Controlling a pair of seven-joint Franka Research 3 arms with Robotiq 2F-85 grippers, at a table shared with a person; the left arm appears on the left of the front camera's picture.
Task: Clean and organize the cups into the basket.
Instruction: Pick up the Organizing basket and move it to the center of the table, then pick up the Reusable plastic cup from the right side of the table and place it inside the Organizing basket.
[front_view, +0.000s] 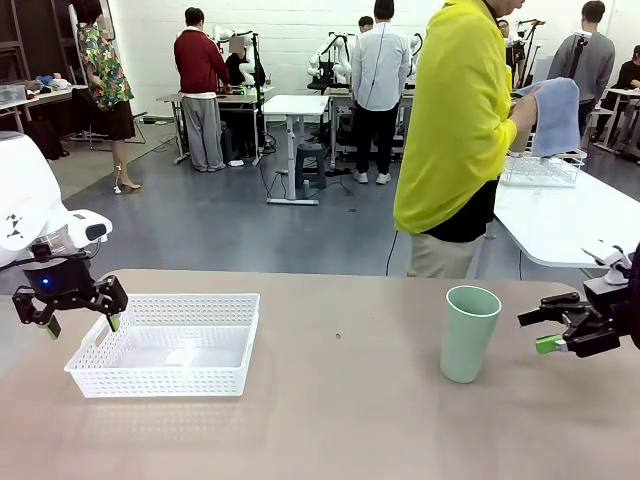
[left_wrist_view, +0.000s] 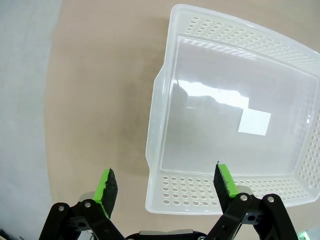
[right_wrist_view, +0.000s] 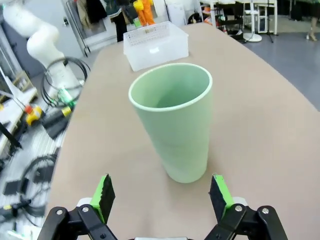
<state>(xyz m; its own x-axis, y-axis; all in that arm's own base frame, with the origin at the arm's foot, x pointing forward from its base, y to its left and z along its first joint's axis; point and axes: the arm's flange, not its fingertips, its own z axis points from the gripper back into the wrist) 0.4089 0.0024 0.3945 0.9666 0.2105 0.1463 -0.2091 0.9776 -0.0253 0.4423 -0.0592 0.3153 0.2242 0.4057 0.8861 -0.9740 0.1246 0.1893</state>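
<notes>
Two grippers are working nearest the camera. The left gripper (front_view: 82, 322) is hanging at the left end of the one white basket (front_view: 160, 372) with its jaws spread wide and nothing between them. In its wrist view, the left gripper (left_wrist_view: 165, 182) is pointing down, with one green pad (left_wrist_view: 225, 180) over the basket's (left_wrist_view: 155, 125) perforated long side wall and the other over bare table. The right gripper (front_view: 537, 332) is reaching in sideways from the right, low over the table (front_view: 340, 420), and it too is gaping with nothing held. It is sitting just beside the one mint green cup (front_view: 468, 335) and is apart from it.

That cup is standing upright, mouth up, on the table right of centre and well apart from the basket. In the right wrist view the cup (right_wrist_view: 175, 125) is rising between and beyond the spread pads of the right gripper (right_wrist_view: 162, 192), with the basket (right_wrist_view: 155, 47) lying far behind it.

Beyond the table's far edge, one person (front_view: 455, 120) in a yellow top is standing turned away and is lifting a grey-blue cloth (front_view: 556, 115). Whether anything is wrapped in it is hard to tell. Past them, one clear wire basket (front_view: 543, 170) is resting on a white table
</notes>
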